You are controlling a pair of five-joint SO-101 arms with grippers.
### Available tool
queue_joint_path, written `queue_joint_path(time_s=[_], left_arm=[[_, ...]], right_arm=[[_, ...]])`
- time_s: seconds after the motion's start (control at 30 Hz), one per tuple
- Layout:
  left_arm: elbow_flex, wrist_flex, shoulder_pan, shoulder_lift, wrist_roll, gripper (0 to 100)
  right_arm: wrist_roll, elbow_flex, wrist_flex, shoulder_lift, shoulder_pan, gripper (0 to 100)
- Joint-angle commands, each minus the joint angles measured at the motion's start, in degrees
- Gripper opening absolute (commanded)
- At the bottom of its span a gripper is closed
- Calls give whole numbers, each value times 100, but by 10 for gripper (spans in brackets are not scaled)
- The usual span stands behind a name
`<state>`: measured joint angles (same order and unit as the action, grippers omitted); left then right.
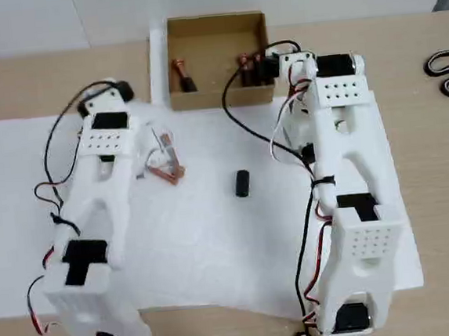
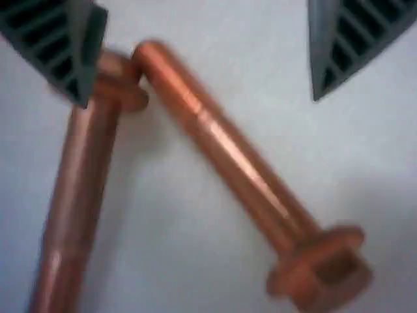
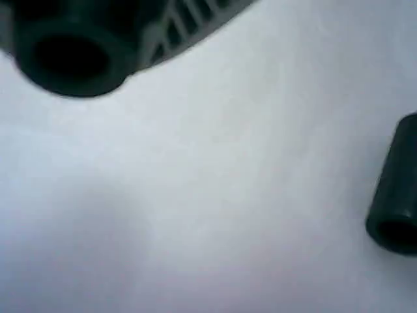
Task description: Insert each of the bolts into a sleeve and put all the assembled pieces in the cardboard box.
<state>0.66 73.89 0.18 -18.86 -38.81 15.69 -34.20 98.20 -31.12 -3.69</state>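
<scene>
Two copper bolts lie on the white foam mat (image 1: 216,247), forming a V: one (image 2: 234,176) with its hex head nearest the camera, the other (image 2: 75,195) with its head under a fingertip. My left gripper (image 2: 202,59) hovers open just above them, its dark fingers (image 2: 62,45) spread to either side. From above, the bolts (image 1: 167,169) show beside the left arm's tip. My right gripper (image 3: 140,36) is shut on a black sleeve (image 3: 65,59), seen end-on. A second black sleeve (image 3: 394,189) lies on the mat (image 1: 243,183).
The cardboard box (image 1: 214,29) stands at the back centre and holds three bolt-and-sleeve pieces (image 1: 183,76) (image 1: 248,62). Scissors (image 1: 448,70) lie at the far right of the wooden table. Cables hang from both arms.
</scene>
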Motion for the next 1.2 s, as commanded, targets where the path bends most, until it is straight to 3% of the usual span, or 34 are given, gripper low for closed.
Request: queue_joint_path(time_s=[0.0, 0.17, 0.57, 0.8, 1.17], left_arm=[[356, -369, -70, -176, -1011, 206], [365, -448, -44, -413, -1574, 206], [347, -413, -105, -492, -2048, 204], [338, -484, -105, -659, -2022, 12], [479, -308, -62, -941, -1846, 5]], right_arm=[[-70, -149, 119, 400, 4, 4], [-62, -149, 119, 400, 4, 4], [-35, -149, 110, 391, 13, 4], [-35, -149, 110, 391, 13, 4], [-35, -149, 110, 400, 13, 4]])
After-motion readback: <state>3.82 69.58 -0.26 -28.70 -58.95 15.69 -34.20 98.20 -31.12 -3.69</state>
